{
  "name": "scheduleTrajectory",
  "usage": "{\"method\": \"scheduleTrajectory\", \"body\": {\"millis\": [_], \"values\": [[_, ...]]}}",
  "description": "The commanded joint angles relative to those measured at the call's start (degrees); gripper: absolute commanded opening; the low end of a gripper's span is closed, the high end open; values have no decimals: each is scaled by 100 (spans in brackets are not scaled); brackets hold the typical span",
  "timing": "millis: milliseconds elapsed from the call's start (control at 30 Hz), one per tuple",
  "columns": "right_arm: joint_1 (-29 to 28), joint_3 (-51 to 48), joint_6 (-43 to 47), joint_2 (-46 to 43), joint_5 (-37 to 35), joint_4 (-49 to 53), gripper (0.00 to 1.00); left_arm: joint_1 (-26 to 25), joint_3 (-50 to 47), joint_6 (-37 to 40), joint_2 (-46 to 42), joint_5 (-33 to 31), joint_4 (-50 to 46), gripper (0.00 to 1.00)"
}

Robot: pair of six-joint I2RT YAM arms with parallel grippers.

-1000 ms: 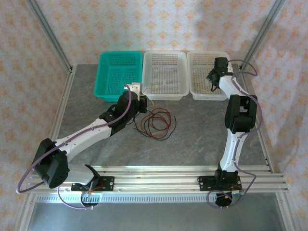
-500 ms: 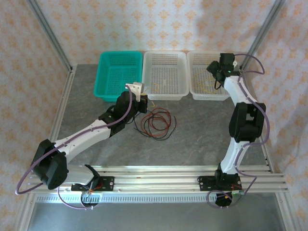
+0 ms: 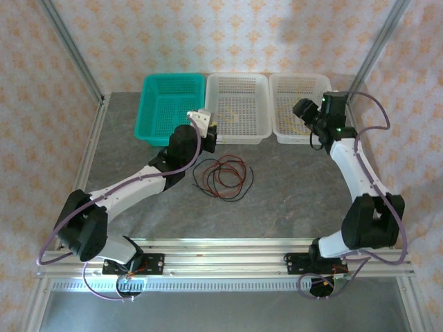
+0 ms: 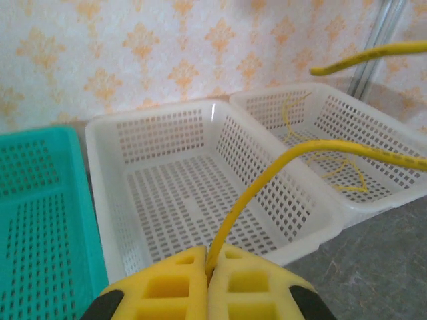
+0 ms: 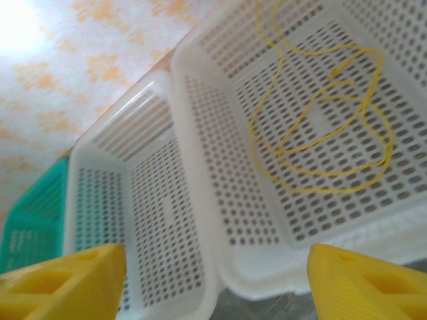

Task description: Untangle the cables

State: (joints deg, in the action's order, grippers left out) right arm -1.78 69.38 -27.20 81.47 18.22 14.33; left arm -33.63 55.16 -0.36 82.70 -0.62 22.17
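My left gripper (image 3: 209,127) hovers by the front of the middle white basket (image 3: 237,140), shut on a yellow cable (image 4: 267,175) that rises from between its pads (image 4: 180,287) and arcs off to the right. On the table just below it, red and black cables (image 3: 223,177) lie in tangled loops. Another yellow cable (image 5: 320,137) lies coiled on the floor of the right white basket (image 5: 200,167). My right gripper (image 3: 303,109) hangs over that basket's front edge, open, with nothing between its fingers (image 5: 70,283).
A teal basket (image 3: 149,131) stands left of the two white ones, all three in a row at the back of the grey table. Metal frame posts rise at the back corners. An aluminium rail runs along the near edge.
My right gripper opened, left the yellow cable in the right basket and rose as its arm swung out right. My left gripper moved slightly toward the middle basket.
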Motion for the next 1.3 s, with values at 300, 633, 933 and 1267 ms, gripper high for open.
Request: {"method": "scheduleTrajectory", "body": {"millis": [300,633,933,1267], "values": [[-1170,-661,-717,-1651,1105,-662,68,-12,136,1583,273,475,1465,0],[-1883,-967,-861,-1834,1924,-1436,66,-214,329,1805,370,653,1353,0],[-1992,-1160,-884,-1772,2298,-2032,62,-344,389,1559,500,1065,1309,0],[-2117,-1041,-651,-1593,2386,-1761,44,-390,553,1463,641,1057,1141,0]]}}
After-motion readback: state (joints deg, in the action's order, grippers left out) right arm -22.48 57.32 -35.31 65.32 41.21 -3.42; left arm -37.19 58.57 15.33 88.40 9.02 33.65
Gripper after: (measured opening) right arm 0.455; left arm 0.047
